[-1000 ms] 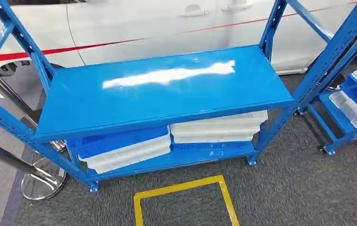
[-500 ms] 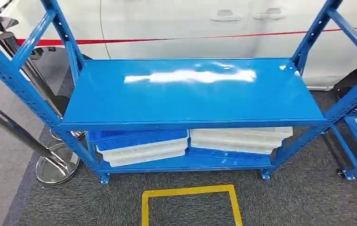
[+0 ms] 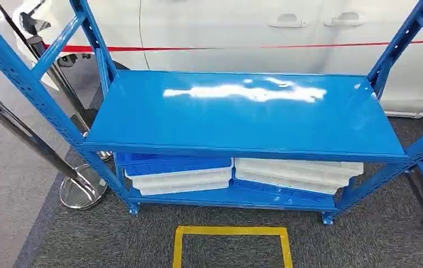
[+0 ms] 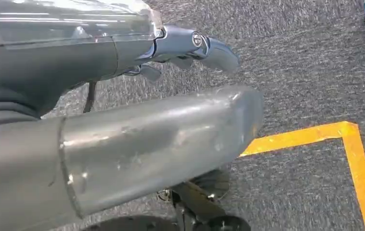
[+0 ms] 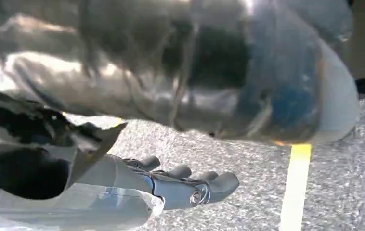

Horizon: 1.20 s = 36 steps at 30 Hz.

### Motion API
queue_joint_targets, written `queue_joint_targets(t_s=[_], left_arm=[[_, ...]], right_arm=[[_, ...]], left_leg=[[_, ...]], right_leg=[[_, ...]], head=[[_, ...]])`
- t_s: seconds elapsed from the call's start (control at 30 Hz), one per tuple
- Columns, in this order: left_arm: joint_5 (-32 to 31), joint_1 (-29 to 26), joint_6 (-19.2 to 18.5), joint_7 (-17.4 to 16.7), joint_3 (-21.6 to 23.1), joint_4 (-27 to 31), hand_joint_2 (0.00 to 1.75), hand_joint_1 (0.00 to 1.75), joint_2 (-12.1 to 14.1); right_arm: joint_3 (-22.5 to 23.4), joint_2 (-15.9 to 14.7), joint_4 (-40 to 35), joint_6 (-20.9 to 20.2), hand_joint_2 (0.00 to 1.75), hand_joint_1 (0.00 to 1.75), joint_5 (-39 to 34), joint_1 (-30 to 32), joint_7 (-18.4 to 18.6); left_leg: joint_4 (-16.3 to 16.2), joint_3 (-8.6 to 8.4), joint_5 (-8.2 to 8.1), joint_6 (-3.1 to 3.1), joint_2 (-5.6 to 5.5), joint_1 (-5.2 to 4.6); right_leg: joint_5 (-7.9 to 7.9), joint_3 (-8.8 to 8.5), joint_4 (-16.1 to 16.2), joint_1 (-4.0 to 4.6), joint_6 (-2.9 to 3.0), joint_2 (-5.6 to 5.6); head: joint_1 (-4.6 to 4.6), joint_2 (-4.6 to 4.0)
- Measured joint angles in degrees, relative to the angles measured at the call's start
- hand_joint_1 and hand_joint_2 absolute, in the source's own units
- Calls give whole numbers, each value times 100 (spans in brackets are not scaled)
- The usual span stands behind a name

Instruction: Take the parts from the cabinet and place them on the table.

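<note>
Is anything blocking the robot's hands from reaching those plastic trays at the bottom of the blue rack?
The stacked white and blue plastic trays sit under the blue metal shelf board, which overhangs them from above. The rack's front is open; only grey carpet with yellow tape lies before it.

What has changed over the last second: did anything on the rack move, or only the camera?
Only the camera moved: the view swung, centring the blue rack. The stacked trays on its bottom shelf kept their places. Nothing was grasped or released; left hand and right hand hang above the carpet.
</note>
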State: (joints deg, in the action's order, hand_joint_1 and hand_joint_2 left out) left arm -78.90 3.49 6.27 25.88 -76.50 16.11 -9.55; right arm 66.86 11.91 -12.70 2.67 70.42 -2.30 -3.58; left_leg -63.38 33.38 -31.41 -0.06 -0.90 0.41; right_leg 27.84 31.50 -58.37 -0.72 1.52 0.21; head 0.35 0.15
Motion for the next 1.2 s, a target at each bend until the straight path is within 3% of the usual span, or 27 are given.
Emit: queue_joint_targets(t_s=[0.03,0.07,0.1,0.13,0.17,0.23,0.27,0.3,0.4,0.43,0.47,0.5,0.57,0.6,0.63,0.67,0.7,0.73,0.77,0.8,0.83,0.87,1.07,1.1,1.2], left_arm=[[2,7,-2,0,0,0,0,0,0],[2,8,-2,0,0,0,0,0,0],[2,1,-2,0,0,0,0,0,-2],[2,-6,-2,0,0,0,0,0,0],[7,-10,-2,-2,0,0,0,0,0],[9,-9,0,-2,-2,0,0,0,2],[9,-6,0,-2,-2,0,0,0,11],[7,7,0,-7,0,0,0,0,15],[11,-4,18,-28,-2,0,0,0,15],[18,-8,22,-42,-2,0,0,0,11],[20,-8,24,-50,-4,0,0,0,9],[22,1,42,-61,-4,0,0,0,9],[31,2,70,-85,-4,0,0,0,7],[33,-2,70,-105,-7,0,0,0,9],[35,-3,74,-127,-9,0,0,0,7],[35,-2,74,-153,-11,0,175,0,7],[33,0,77,-175,-13,0,175,0,0],[31,3,81,-208,-13,0,175,0,-9],[26,6,94,-225,-13,2,175,0,-9],[24,7,109,-245,-15,32,175,0,15],[9,10,125,-267,-15,37,175,0,-2],[7,12,138,-278,-15,39,175,0,0],[-7,11,140,-306,-15,39,175,0,-2],[0,12,140,-306,-15,39,175,0,-2],[22,10,81,-306,-15,39,175,0,-9]], right_arm=[[0,0,2,2,0,0,0,5,0],[0,0,0,4,0,0,0,6,0],[2,0,2,9,0,0,0,7,0],[2,0,0,11,0,0,0,8,0],[2,0,0,11,0,0,0,7,0],[2,7,0,9,0,0,0,2,0],[2,11,2,11,0,0,0,5,0],[2,11,0,15,0,0,0,-2,0],[2,15,0,55,0,0,0,-7,0],[2,13,0,59,175,0,0,-11,0],[2,11,0,61,175,0,2,-9,0],[2,9,0,61,175,0,2,-8,0],[4,7,0,66,175,0,4,-9,0],[7,4,0,68,175,0,9,-9,0],[9,2,0,70,175,0,22,-8,0],[11,0,0,76,175,0,30,-8,8],[13,-7,0,101,175,0,50,-7,37],[18,-22,-2,150,175,0,72,-9,70],[22,-22,-2,194,0,0,72,-9,109],[28,-13,2,214,0,0,74,-25,151],[37,-7,0,245,0,0,79,-37,175],[42,-2,0,249,0,0,83,-42,221],[46,0,0,247,0,0,92,-42,240],[46,0,2,249,175,0,94,-41,240],[46,-2,0,284,175,0,109,-40,240]], left_leg=[[-523,251,-271,-36,20,16],[-952,458,-441,-58,32,23],[-1245,603,-503,-75,44,28],[-1244,611,-413,-81,52,31],[-989,497,-214,-74,56,30],[95,-46,340,-14,75,26],[490,-223,362,46,129,10],[537,-234,350,69,141,-27],[534,-209,361,126,100,-42],[626,-278,418,191,92,24],[654,-281,444,214,99,27],[657,-271,458,254,103,29],[655,-258,457,264,102,19],[649,-254,455,266,102,17],[643,-256,454,265,97,17],[635,-261,445,265,83,18],[612,-264,431,276,74,37],[567,-264,401,264,64,46],[487,-243,355,235,52,38],[436,-187,323,206,31,2],[393,-175,276,184,28,-19],[408,-168,300,177,23,-31],[467,-191,333,122,21,3],[469,-192,334,118,21,7],[473,-198,338,111,21,11]], right_leg=[[5,6,-6,4,7,-31],[9,10,-9,7,13,-56],[13,10,-13,9,14,-77],[16,4,-15,9,15,-89],[23,-4,-18,9,5,-92],[43,-41,-25,10,-23,-99],[51,-52,-22,12,-38,-108],[61,-42,-43,49,-78,-112],[36,-62,11,30,-173,-120],[57,-66,-4,60,-220,-116],[140,-41,-108,33,-245,-77],[362,104,-409,32,-265,-64],[816,547,-1331,21,-302,-47],[928,741,-1712,19,-314,-46],[886,809,-1821,13,-321,-46],[711,744,-1656,0,-328,-46],[452,559,-1261,-31,-365,-44],[159,282,-693,-73,-442,-46],[-10,27,-164,-139,-537,-41],[140,19,-151,-93,-529,21],[60,39,-130,-107,-308,35],[54,51,-129,-99,-331,26],[69,51,-133,-56,-268,26],[70,50,-134,-52,-266,26],[72,51,-137,-48,-261,26]], head=[[0,0],[2,0],[0,0],[2,0],[0,0],[2,0],[2,0],[2,0],[2,0],[2,0],[4,0],[4,0],[4,0],[4,0],[4,0],[4,0],[4,0],[4,0],[4,0],[9,0],[-7,0],[-7,0],[-5,0],[-6,0],[-4,0]])
